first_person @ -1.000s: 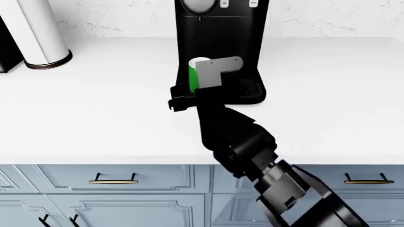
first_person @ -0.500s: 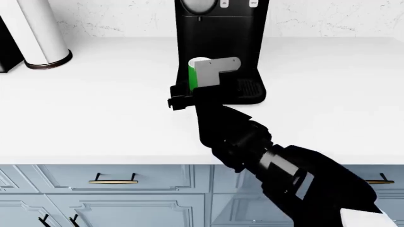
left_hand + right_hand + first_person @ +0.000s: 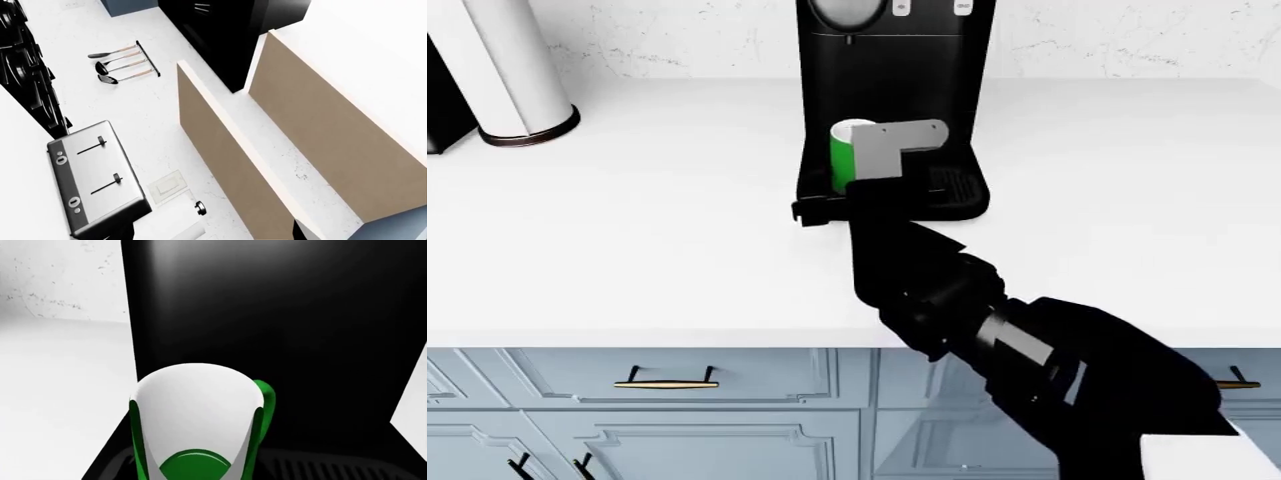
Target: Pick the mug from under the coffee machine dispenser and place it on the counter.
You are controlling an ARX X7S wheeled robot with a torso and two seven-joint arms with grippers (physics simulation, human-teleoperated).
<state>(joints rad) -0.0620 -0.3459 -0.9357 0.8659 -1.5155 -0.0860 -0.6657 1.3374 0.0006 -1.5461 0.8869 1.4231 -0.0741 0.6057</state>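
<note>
In the head view, the coffee machine (image 3: 894, 100) stands at the far middle of the counter (image 3: 627, 260), and the mug (image 3: 845, 158) sits on its drip tray under the spout. The right arm reaches in from the near right, and the right gripper (image 3: 874, 165) is right at the mug, its grey block covering the mug's right side. Whether its fingers are spread or pressed onto the mug cannot be told from here. A paper-towel roll (image 3: 514, 70) stands at the far left, well apart from the machine. Blue cabinets (image 3: 694, 400) with brass handles run below the counter's front edge.

The left wrist view looks across another part of the kitchen: a toaster (image 3: 97, 180), a small rack of utensils (image 3: 123, 62) on a white speckled surface, and tan cabinet panels (image 3: 220, 155). The left gripper's fingertips show at the bottom edge of this picture (but not in the head view).

The right wrist view is filled by the mug (image 3: 197, 425), seen close from above, its white inside and green wall clear, the handle (image 3: 265, 395) on one side. The machine's black body (image 3: 280, 315) rises just behind it, and the ridged tray (image 3: 320, 467) lies under it. The gripper's dark fingertips show at the bottom edge, on either side of the mug.
</note>
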